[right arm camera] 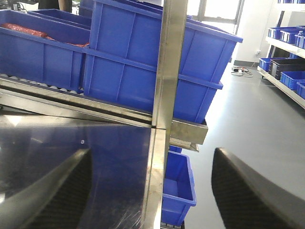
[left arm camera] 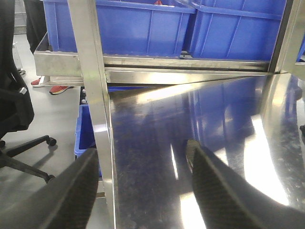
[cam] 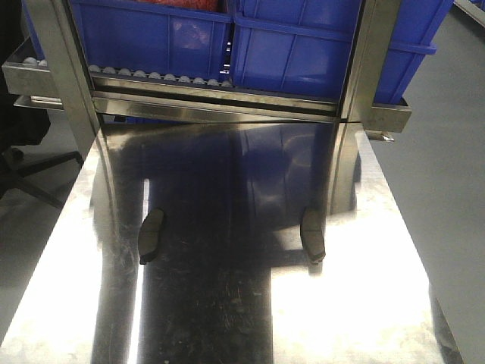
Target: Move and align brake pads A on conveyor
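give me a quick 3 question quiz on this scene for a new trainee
1. How many brake pads lie on the steel table?
2. True or false: the left gripper is open and empty.
3. The bins on the rack behind the table are: A red, B blue, C green.

Key: 1 two; 2 true; 3 B.

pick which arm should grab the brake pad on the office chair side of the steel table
Probably left. The left gripper hangs open over the table edge beside the office chair, that pad's side; the right gripper is open at the opposite edge.
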